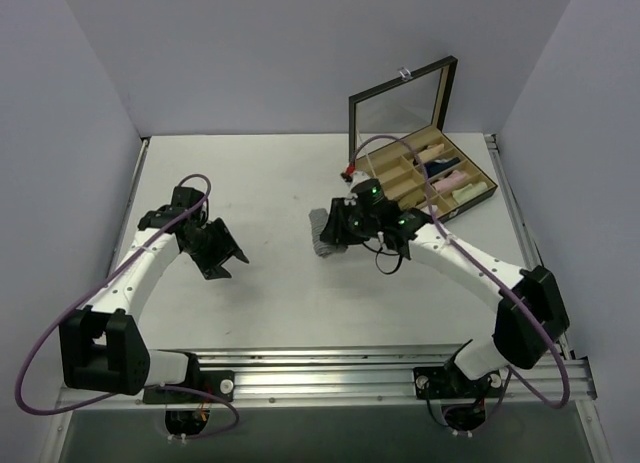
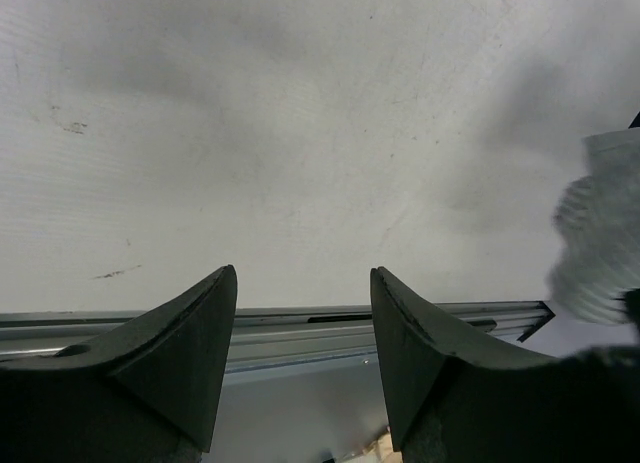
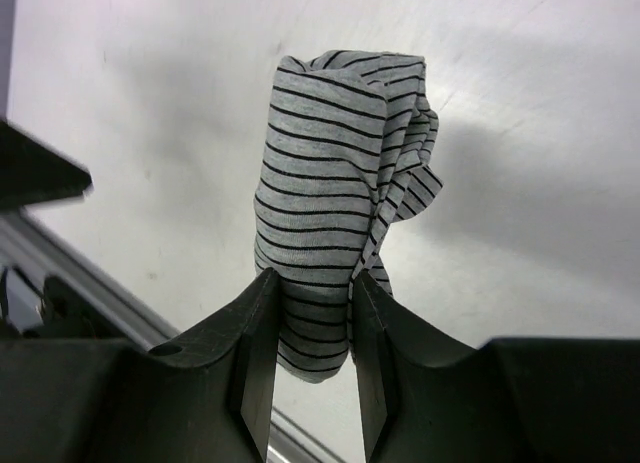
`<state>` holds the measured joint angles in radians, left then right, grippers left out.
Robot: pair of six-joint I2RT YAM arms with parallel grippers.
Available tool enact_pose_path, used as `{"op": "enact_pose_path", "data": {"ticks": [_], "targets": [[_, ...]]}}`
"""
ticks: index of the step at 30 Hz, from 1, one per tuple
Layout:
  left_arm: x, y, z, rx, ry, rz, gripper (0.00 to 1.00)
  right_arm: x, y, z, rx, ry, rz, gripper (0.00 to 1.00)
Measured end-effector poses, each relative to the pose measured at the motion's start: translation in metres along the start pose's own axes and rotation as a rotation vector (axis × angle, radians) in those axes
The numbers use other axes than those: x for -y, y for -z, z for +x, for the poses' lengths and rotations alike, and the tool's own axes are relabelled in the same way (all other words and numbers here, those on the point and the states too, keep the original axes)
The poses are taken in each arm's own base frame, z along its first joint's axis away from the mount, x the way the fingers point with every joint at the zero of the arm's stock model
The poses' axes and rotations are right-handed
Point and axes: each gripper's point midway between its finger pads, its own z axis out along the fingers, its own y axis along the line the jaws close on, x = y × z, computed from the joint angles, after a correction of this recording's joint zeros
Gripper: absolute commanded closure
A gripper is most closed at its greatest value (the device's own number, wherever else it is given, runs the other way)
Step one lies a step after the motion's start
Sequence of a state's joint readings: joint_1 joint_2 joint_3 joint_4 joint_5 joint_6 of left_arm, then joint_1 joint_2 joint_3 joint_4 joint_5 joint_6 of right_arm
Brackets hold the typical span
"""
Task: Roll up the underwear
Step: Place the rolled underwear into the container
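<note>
The right gripper [image 3: 310, 283] is pinching the bunched underwear [image 3: 320, 173]; the left gripper [image 2: 303, 273] is hanging wide, empty. Seemingly catching few layers, the pinch is risking the roll slipping loose.

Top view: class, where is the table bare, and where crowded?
Bare table: between the left gripper and the underwear, and behind them to the far wall. Crowded: around the box and right gripper.
</note>
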<state>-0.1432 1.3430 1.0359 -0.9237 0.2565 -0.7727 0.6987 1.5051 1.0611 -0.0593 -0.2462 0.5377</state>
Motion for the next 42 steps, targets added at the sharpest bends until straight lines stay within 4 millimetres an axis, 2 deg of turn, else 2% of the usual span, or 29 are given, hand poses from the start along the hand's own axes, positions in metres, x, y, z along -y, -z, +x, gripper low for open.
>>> {"op": "enact_pose_path", "data": {"ticks": [3,4,7,10,13,16,19,22,25,28,34,38,42], "targets": [[0.001,0.002,0.004,-0.009,0.000,0.016,0.37,0.020,0.028,-0.054,0.131,-0.044,0.071,1.00],[0.002,0.003,0.005,-0.009,-0.001,0.024,0.37,0.033,0.041,-0.077,0.190,-0.068,0.108,1.00],[0.006,0.007,0.006,-0.006,-0.003,0.046,0.37,0.069,0.071,-0.126,0.325,-0.130,0.219,1.00],[0.007,0.009,0.007,-0.005,-0.005,0.055,0.37,0.104,0.090,-0.154,0.408,-0.183,0.337,1.00],[0.007,0.011,0.008,-0.004,-0.006,0.057,0.37,0.126,0.089,-0.174,0.445,-0.204,0.414,1.00],[0.006,0.013,0.009,-0.003,-0.007,0.059,0.37,0.148,0.071,-0.182,0.440,-0.214,0.469,1.00],[0.006,0.017,0.011,0.002,-0.009,0.065,0.37,0.173,0.043,-0.183,0.415,-0.221,0.516,1.00],[0.005,0.022,0.014,0.005,-0.010,0.068,0.37,0.198,0.014,-0.173,0.372,-0.233,0.560,1.00],[0.003,0.025,0.017,0.002,-0.009,0.064,0.37,0.217,-0.004,-0.167,0.353,-0.245,0.585,1.00],[0.000,0.025,0.020,-0.008,-0.005,0.054,0.37,0.230,-0.013,-0.171,0.377,-0.263,0.588,1.00],[-0.004,0.023,0.023,-0.020,0.002,0.041,0.37,0.254,-0.019,-0.180,0.443,-0.319,0.591,1.00],[-0.004,0.021,0.023,-0.026,0.006,0.035,0.37,0.270,-0.020,-0.176,0.464,-0.357,0.605,1.00],[-0.005,0.019,0.023,-0.033,0.009,0.028,0.37,0.278,-0.018,-0.174,0.467,-0.379,0.622,1.00]]}}
